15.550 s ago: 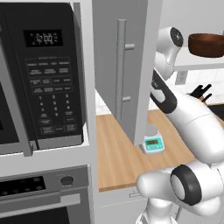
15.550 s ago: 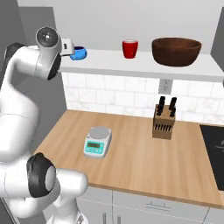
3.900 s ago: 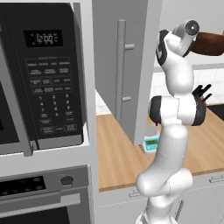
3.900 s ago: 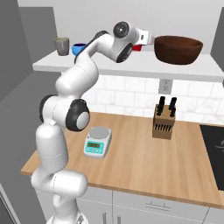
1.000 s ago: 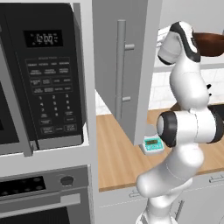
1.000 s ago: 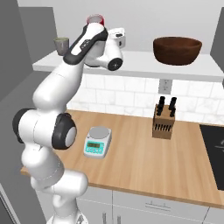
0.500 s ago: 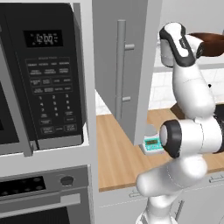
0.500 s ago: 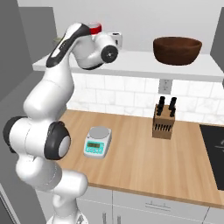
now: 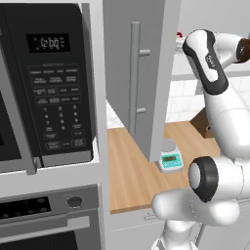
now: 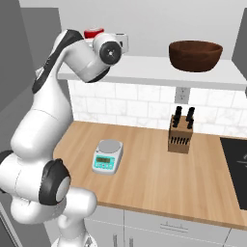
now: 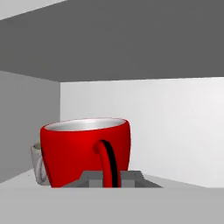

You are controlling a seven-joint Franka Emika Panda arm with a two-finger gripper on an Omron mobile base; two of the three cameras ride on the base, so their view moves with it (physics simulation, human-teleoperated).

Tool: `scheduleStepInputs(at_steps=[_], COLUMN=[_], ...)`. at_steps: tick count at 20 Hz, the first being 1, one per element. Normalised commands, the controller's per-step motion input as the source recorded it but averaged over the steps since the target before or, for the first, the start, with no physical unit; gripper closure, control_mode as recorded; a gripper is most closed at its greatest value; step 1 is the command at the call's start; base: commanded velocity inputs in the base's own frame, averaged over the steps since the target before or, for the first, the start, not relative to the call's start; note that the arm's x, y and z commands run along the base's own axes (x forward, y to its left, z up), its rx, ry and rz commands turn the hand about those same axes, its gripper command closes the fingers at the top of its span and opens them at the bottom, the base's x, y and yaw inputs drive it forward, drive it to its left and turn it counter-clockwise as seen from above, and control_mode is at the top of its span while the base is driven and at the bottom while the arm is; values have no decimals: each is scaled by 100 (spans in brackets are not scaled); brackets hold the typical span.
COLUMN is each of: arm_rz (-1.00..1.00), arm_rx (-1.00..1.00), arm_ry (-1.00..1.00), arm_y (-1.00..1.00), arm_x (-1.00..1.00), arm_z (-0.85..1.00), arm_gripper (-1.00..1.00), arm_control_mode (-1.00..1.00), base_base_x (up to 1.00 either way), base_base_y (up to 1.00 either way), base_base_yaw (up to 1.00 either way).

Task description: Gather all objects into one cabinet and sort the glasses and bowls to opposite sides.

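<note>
A glossy red mug sits close in front of the hand camera, and my gripper is shut on its handle. The mug is upright inside the cabinet, near the grey left wall; whether it rests on the shelf I cannot tell. From the right base view the mug's red rim peeks over my arm at the shelf's left end. Far along the same shelf, at its right end, stands the wide dark brown bowl. Its edge also shows behind my arm in the left base view.
A grey ribbed cup stands behind the mug, by the cabinet's left wall. The open cabinet door hangs left of my arm. On the wooden counter are a kitchen scale and a knife block.
My arm has swung further left along the shelf, carrying the red mug, which now sits a little lower. The bowl has stayed put.
</note>
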Motion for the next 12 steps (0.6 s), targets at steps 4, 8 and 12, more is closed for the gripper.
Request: scheduleStepInputs(at_steps=[4,8,12], arm_rz=[1,0,0], arm_rx=[0,0,0], arm_ry=[-4,27,46], arm_y=[-9,3,6], arm_x=[-72,-8,3], arm_z=[0,13,14], arm_gripper=[100,100,100], arm_control_mode=[-100,-100,-100], base_base_x=[0,0,0], base_base_y=[0,0,0], base_base_yaw=[0,0,0])
